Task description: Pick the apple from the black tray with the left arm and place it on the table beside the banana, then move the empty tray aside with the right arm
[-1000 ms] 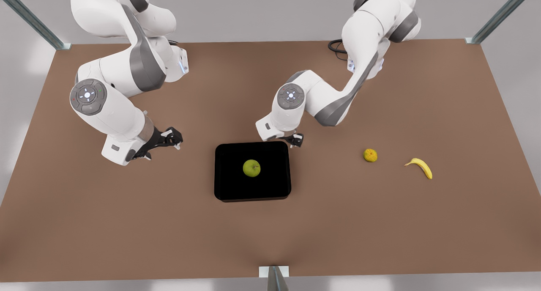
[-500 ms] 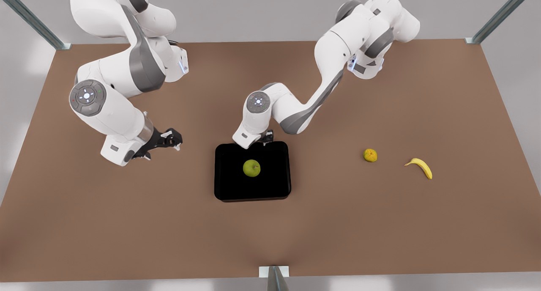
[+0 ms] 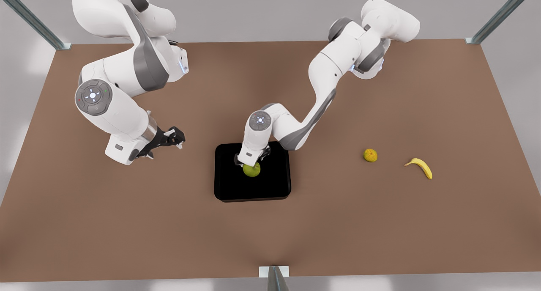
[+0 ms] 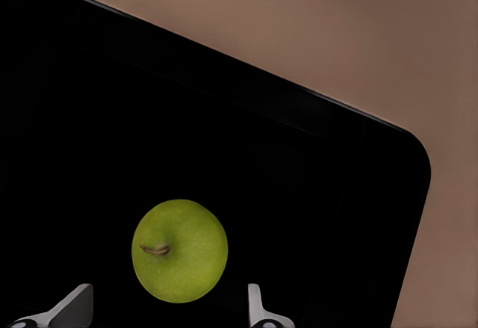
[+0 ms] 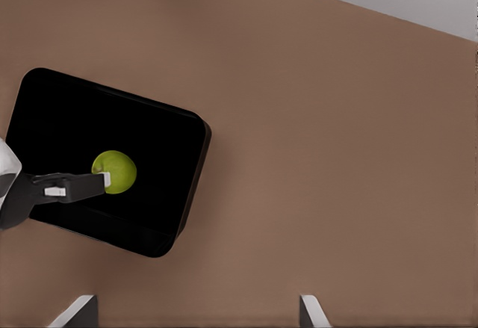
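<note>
The yellow-green apple (image 3: 252, 171) (image 4: 179, 249) (image 5: 118, 169) lies in the middle of the black tray (image 3: 274, 185) (image 4: 299, 156) (image 5: 160, 141) on the brown table (image 3: 338, 231). My left gripper (image 3: 252, 160) (image 4: 164, 307) hangs right over the apple, open, its white fingertips (image 4: 75, 302) standing a little wider than the fruit. It also shows beside the apple in the right wrist view (image 5: 67, 187). My right gripper (image 3: 177, 139) (image 5: 194, 311) waits open above bare table at the front view's left of the tray. The banana (image 3: 420, 167) lies far to the front view's right.
A small bumpy yellow-orange fruit (image 3: 370, 155) sits between the tray and the banana, closer to the banana. Grey metal posts (image 3: 498, 16) stand at the table's corners. Bare tabletop stretches in front of the tray and around the banana.
The left arm swung from the tray's far right corner along its rim and came down over the apple. The right arm shifted only slightly.
</note>
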`<state>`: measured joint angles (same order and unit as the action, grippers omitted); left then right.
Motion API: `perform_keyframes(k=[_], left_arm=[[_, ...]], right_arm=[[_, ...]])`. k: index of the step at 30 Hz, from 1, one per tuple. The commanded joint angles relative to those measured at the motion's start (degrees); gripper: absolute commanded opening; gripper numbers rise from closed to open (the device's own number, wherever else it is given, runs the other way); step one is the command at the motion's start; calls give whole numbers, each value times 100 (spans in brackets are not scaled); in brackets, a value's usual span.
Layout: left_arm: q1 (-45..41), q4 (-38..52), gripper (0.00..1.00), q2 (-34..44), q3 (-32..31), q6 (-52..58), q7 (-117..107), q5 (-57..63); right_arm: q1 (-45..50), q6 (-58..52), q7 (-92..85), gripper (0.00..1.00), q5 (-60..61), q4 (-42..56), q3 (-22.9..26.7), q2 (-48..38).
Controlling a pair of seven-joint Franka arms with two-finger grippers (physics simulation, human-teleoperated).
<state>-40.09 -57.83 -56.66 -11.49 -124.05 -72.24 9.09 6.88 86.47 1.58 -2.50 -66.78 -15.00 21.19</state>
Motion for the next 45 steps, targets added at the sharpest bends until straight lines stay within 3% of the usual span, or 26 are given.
perform_keyframes(k=[1, 17, 45], left_arm=[[1, 18, 100, -64, 33, -304, -888, 5], [-8, -105, 100, -126, -29, 188, 1704, -47], [115, 27, 100, -627, -55, -884, 2039, -91]], right_arm=[[94, -218, -52, 100, -154, 7, -12, -9], [50, -209, -105, 100, -146, 15, 41, 8], [-2, -227, -149, 100, -137, 7, 50, 0]])
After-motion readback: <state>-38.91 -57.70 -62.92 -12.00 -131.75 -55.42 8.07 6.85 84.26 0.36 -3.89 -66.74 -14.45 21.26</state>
